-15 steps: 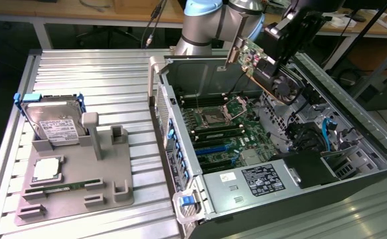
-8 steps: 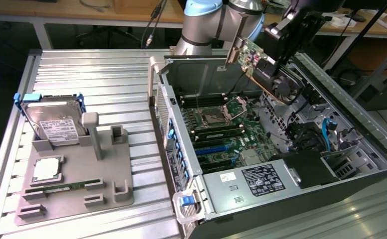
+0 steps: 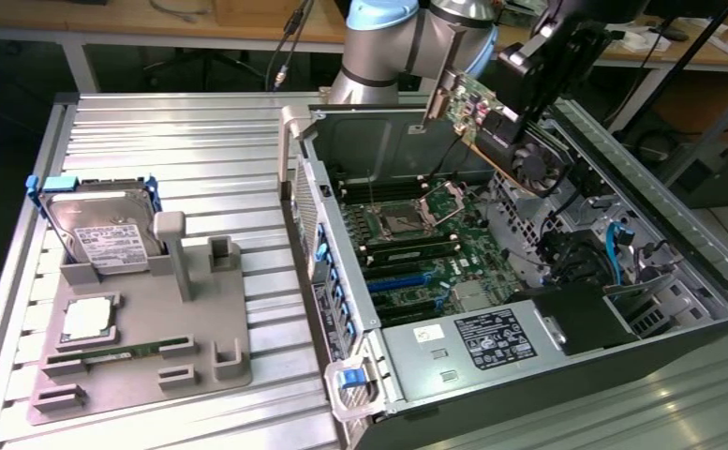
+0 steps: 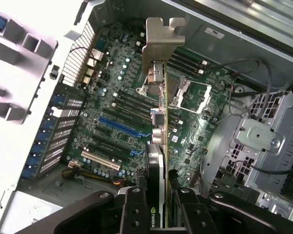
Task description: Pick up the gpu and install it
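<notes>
The gpu [image 3: 494,129] hangs tilted in the air over the far end of the open computer case [image 3: 334,281], its silver bracket toward the exterior view's left and its round black fan facing the exterior camera. My gripper [image 3: 528,92] is shut on it from above. In the wrist view the gpu [image 4: 159,73] is seen edge-on, bracket end farthest from the camera, clamped between my gripper's [image 4: 159,202] two black fingers [image 4: 135,207]. Below it lies the motherboard [image 4: 112,87] with a blue expansion slot [image 4: 119,127]; the card is well above it and touches nothing.
On the exterior view's left a grey holder tray [image 3: 201,347] carries a hard drive with blue rails [image 3: 101,220], a processor [image 3: 89,319] and a green memory stick [image 3: 120,354]. Inside the case are a power supply [image 3: 489,339], cables and a drive cage [image 4: 266,136].
</notes>
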You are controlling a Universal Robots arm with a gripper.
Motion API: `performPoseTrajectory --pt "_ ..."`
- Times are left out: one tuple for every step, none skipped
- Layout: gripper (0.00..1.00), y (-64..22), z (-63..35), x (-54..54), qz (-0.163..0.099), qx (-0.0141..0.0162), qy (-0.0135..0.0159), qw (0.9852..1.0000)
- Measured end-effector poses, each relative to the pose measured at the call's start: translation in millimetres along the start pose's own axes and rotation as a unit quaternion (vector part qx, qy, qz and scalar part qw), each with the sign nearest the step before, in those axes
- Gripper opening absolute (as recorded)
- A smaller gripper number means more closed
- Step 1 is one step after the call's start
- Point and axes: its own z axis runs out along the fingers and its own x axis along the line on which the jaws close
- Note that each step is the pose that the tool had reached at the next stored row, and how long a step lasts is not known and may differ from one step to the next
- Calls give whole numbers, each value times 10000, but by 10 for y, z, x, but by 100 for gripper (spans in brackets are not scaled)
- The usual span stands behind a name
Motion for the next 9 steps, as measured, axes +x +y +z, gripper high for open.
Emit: performPoseTrajectory --pt "27 0 0 0 -6 0 0 10000" --pt "27 0 0 0 -12 -1 0 10000" --pt "27 0 0 0 -17 -1 0 10000" --pt "27 0 0 0 -23 -1 1 10000" --pt "27 0 0 0 -28 -2 1 10000" --pt "27 0 0 0 -34 -2 1 10000" --pt "27 0 0 0 -39 -2 1 10000" --pt "27 1 0 0 -45 -2 1 10000" --pt "27 0 0 0 -50 -2 2 10000"
